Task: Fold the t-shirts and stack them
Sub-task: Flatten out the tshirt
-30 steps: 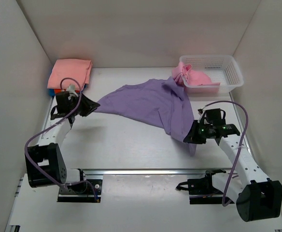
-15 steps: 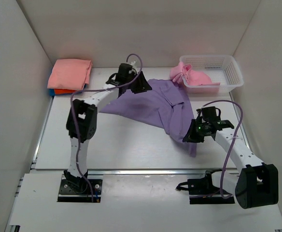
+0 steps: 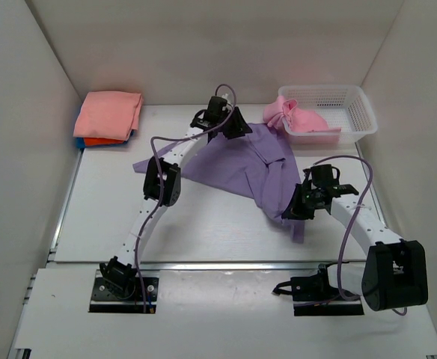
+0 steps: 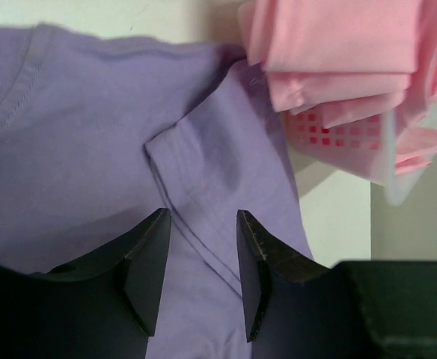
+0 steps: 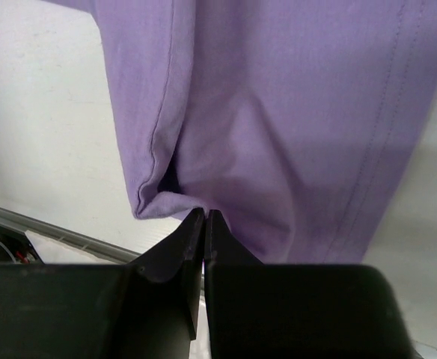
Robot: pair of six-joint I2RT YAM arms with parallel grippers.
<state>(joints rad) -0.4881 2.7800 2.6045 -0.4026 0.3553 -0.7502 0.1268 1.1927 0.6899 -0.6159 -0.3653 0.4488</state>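
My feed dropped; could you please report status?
Right fingers shut on purple shirt. Left fingers open over its sleeve, holding nothing. Pink shirt beside that sleeve.

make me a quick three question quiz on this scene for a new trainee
1. True or false: the right gripper is shut on the lavender t-shirt.
2. Where is the light pink t-shirt? A) held by the right gripper B) partly in the white basket, draped over its rim C) under the lavender t-shirt
3. Fill in: the left gripper is above the lavender t-shirt with its jaws ____.

Key: 1 true; 2 B; 3 open
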